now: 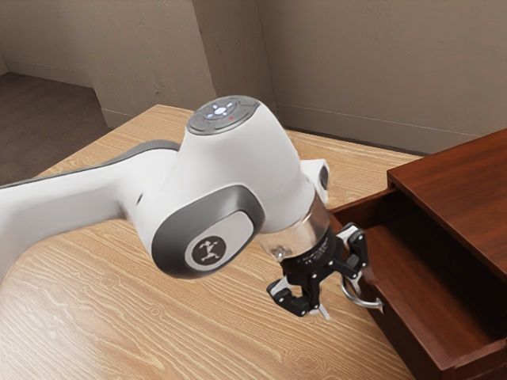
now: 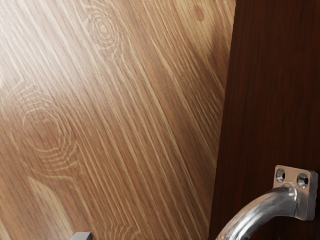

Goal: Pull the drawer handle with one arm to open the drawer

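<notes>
Light wood-grain table; dark red-brown drawer cabinet sits on it at exterior view's right edge.

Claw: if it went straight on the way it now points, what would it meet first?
Probably the wooden table top, just beside the drawer front. The claw sits close to the metal handle, so it might brush that first; depth is unclear.

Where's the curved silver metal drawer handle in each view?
Exterior view: the curved silver metal drawer handle sits on the dark wooden drawer front, beside the black gripper, toward the exterior view's right.
Wrist view: the handle is bolted to that drawer front, next to the light wooden tabletop.
Shared landmark: the drawer front's edge against the tabletop.
</notes>
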`<control>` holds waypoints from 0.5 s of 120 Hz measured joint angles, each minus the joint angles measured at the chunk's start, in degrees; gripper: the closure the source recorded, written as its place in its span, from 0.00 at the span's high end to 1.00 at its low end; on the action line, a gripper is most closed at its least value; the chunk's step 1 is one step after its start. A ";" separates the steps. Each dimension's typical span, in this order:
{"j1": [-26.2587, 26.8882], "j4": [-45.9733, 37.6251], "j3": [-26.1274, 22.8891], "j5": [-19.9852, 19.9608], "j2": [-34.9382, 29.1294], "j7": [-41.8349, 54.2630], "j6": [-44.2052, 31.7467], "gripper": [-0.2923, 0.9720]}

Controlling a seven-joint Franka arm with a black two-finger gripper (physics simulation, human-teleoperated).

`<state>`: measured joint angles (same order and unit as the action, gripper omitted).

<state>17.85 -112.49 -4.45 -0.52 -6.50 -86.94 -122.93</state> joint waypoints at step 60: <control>1.19 -6.79 2.66 0.19 -7.03 0.04 -0.61 0.47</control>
<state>19.04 -119.28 -1.79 -0.33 -13.52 -86.90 -123.54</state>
